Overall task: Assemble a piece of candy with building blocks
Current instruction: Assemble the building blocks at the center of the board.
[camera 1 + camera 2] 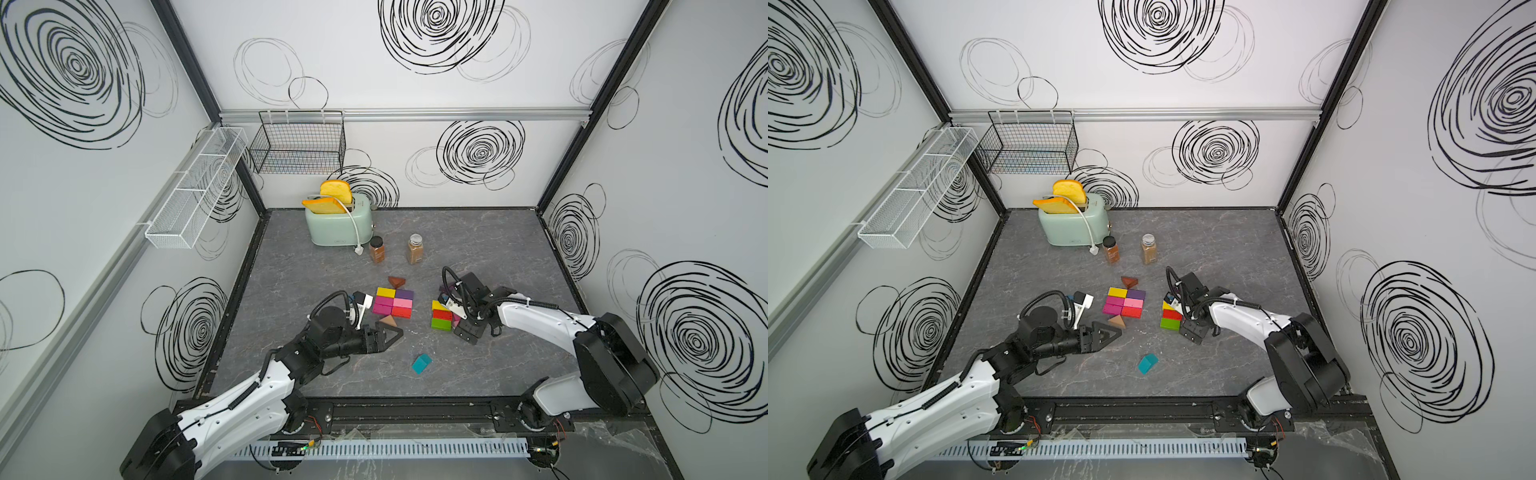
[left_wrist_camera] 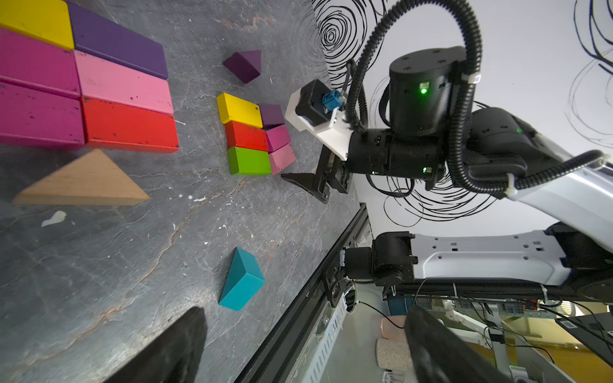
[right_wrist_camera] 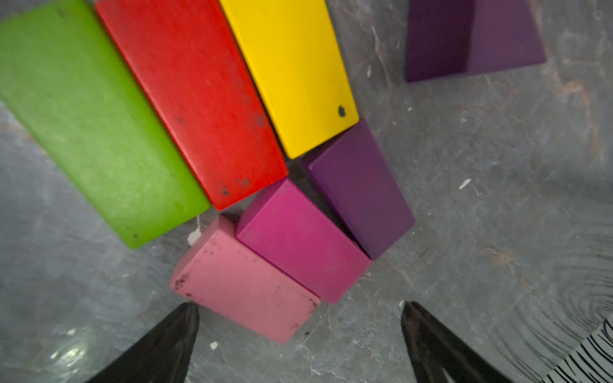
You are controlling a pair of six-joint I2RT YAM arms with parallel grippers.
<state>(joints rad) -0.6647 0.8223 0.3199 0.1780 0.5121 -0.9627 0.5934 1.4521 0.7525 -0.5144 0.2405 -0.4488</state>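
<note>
Our right arm (image 1: pixel 536 318) is half hiding the right blocks (image 1: pixel 441 318). We are holding both hands wide, empty: left hand (image 2: pixel 306 310) by the tan wedge (image 2: pixel 86 182), right hand (image 3: pixel 300 306) at the pink brick (image 3: pixel 245 291); tabletop (image 1: pixel 498 249) is lying open around the teal wedge (image 1: pixel 421 364).

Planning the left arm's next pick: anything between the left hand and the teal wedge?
Nothing visible. The left hand is open, and only bare tabletop separates it from the teal wedge. The tan wedge sits beside the hand, away from that path.
</note>
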